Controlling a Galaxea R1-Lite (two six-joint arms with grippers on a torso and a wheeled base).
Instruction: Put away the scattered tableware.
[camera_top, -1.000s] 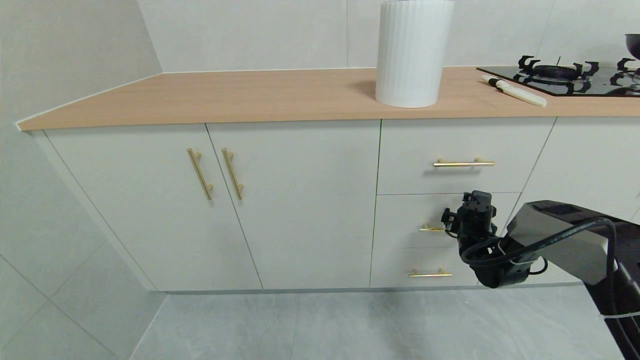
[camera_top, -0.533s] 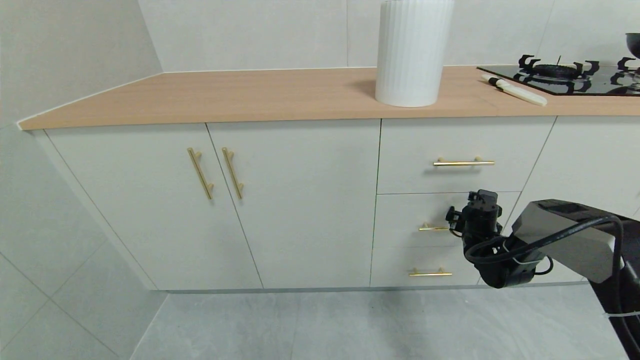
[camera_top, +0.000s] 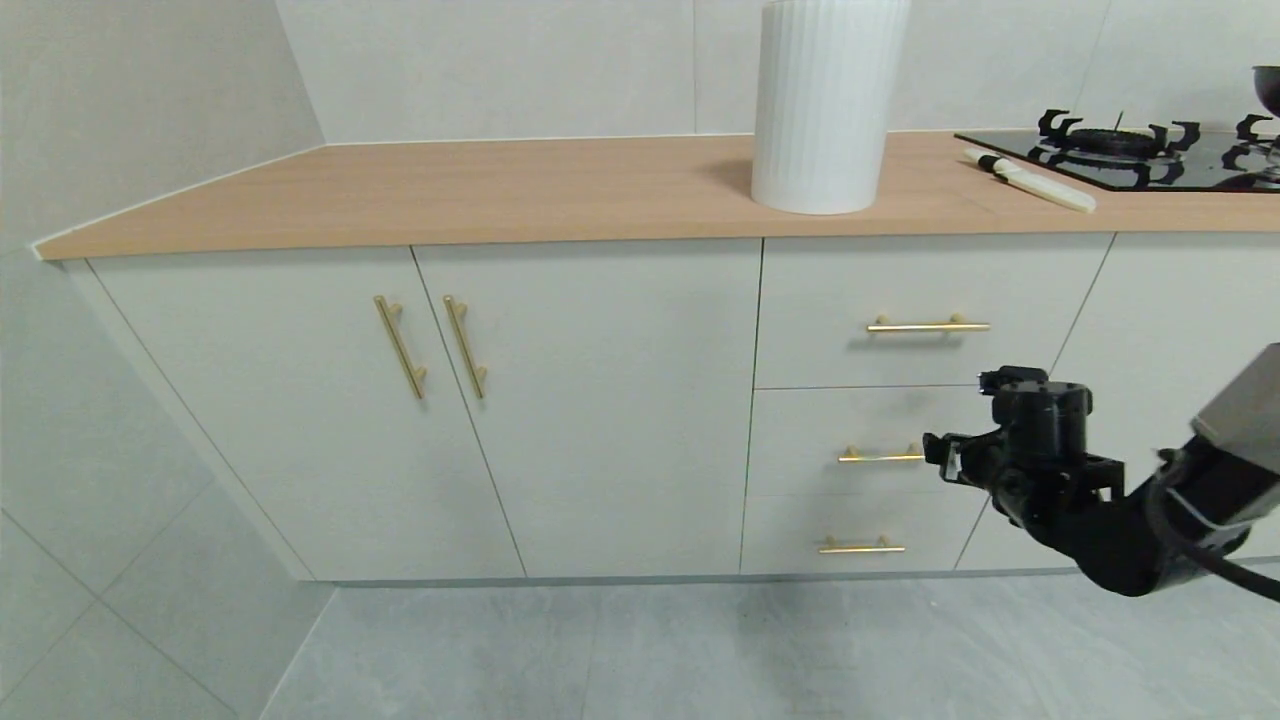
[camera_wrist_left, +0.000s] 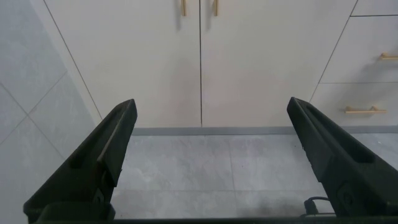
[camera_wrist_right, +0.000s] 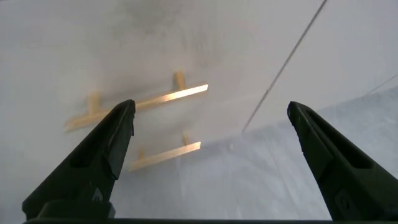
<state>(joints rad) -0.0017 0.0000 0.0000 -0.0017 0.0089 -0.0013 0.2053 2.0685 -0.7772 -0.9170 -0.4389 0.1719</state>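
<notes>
Knife (camera_top: 1030, 181) lies on the countertop (camera_top: 500, 195) beside the black hob (camera_top: 1130, 160).

The black right arm (camera_top: 1130, 530) comes in low from the right edge of the head view, its forearm angled upward and to the left. At its end the right claw (camera_top: 945, 457) points left, roughly level. From its wrist camera, its two dark fingers (camera_wrist_right: 106, 155) stand wide apart, gripping nothing. The left claw (camera_wrist_left: 208, 155) is likewise spread wide and holds nothing, aimed forward, roughly level.
</notes>
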